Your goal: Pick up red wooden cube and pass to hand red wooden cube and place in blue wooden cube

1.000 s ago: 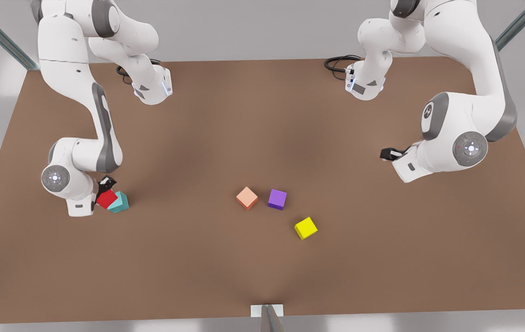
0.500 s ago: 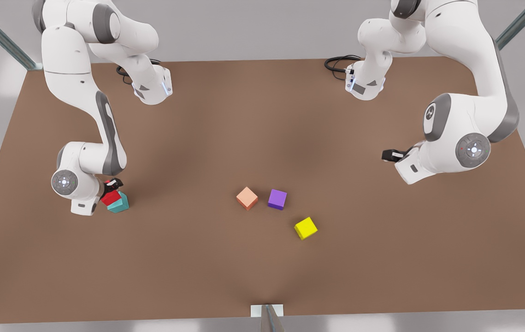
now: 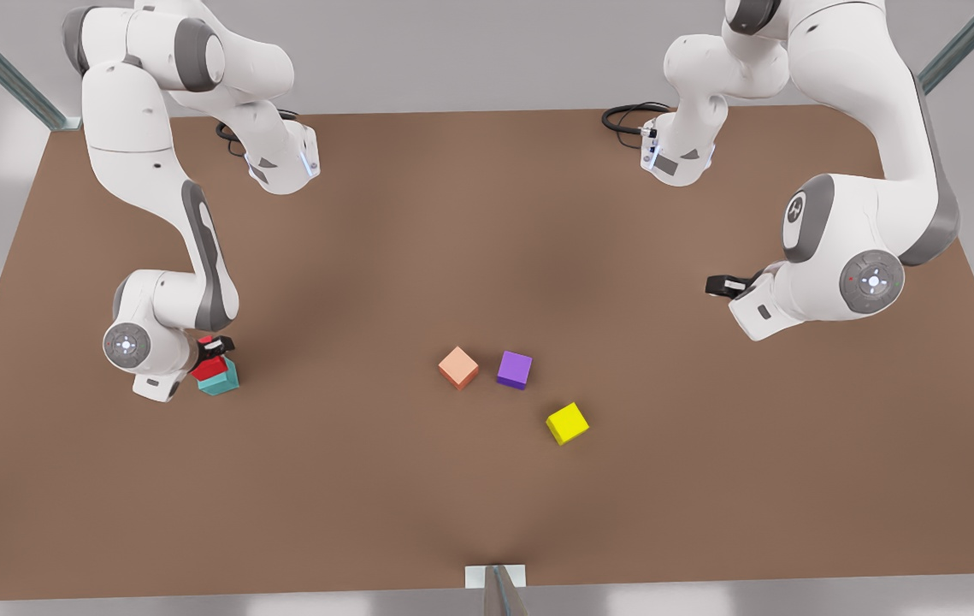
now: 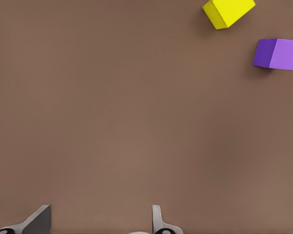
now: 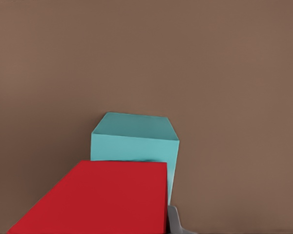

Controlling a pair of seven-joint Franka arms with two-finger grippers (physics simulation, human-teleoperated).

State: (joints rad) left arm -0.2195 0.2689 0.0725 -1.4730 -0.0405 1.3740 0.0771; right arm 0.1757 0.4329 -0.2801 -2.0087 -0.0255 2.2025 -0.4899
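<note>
Since the earlier frames the right claw (image 3: 211, 349) is carrying the red wooden cube (image 3: 210, 368) farther over the blue wooden cube (image 3: 221, 381); the red one was sitting at the teal cube's left edge and is now lying over its top. The right claw, at the front view's left, is clamping the red wooden cube. In the right wrist view the red cube (image 5: 97, 197) is overlapping the near part of the teal cube (image 5: 135, 144); contact between them cannot be told. The left claw (image 3: 719, 286) is waiting above the counter (image 3: 487, 488) at the front view's right, fingers (image 4: 158, 222) standing apart, nothing between them. Salmon-orange cube (image 3: 458, 367) and purple cube (image 3: 515, 370) are sitting near each other at mid-counter, the yellow cube (image 3: 567, 423) lying nearer the camera, to their right.
</note>
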